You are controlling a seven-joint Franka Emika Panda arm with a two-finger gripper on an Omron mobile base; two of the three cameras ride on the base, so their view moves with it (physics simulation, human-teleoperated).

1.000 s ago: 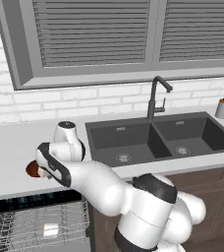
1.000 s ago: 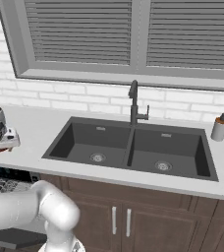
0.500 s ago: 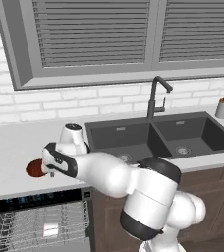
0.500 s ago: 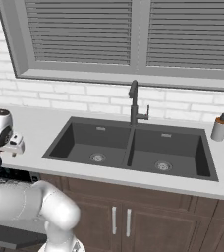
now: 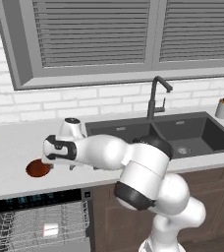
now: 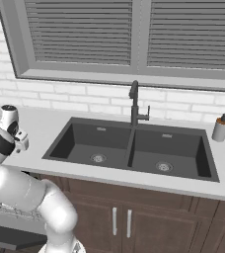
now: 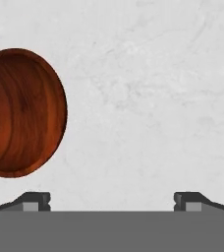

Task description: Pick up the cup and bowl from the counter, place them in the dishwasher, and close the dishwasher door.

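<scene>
Hand view, left to right: the shallow round reddish-brown wooden bowl (image 7: 20, 112) lies on the light grey-white stone counter (image 7: 148, 98), beside the wide-open, empty gripper (image 7: 111, 201), whose arm has swung rightward away from it since a second ago, while the left base view adds a small white cup (image 5: 50, 229) in the dishwasher (image 5: 35, 224) below the bowl.

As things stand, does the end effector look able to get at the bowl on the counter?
Probably yes. The end effector hangs open just above the counter, with the bowl off to one side of its fingertips. Nothing lies between them, though it is not yet centred over the bowl.
</scene>
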